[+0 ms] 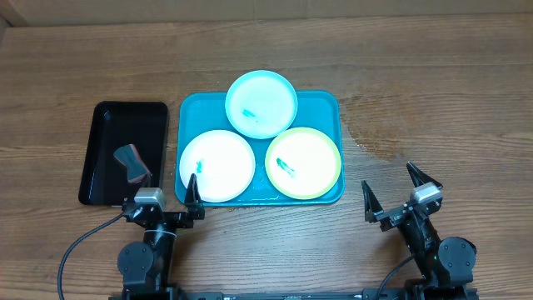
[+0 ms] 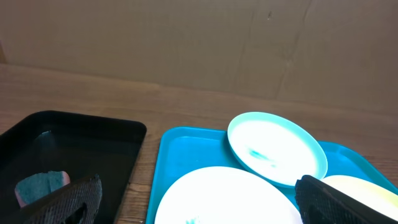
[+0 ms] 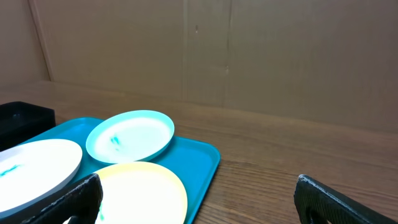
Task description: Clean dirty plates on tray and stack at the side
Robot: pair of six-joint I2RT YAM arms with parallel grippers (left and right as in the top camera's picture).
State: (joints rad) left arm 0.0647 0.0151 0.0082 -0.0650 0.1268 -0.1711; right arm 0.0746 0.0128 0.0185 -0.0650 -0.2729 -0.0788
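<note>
the three plates look like thin, stiff plastic: light, smooth, probably slippery, not fragile. they lie nearly flat, so the raised lip seems the only place to pinch, one finger over it and one under.

the left tool (image 1: 162,202) is spread wide and holds nothing. the white plate (image 1: 216,165) lies just ahead of it, close to its right finger. the right tool (image 1: 393,190) is also spread and empty over bare surface (image 1: 433,100). the yellow plate with green rim (image 1: 303,162) sits ahead and to its left. the light blue plate (image 1: 261,103) is farthest ahead of both tools.

the turquoise tray (image 1: 326,107) holds all three plates, each with a small teal smear. the blue one overhangs the tray's far rim. the black tray (image 1: 108,125), ahead-left of the left tool, holds a sponge (image 1: 133,162).
</note>
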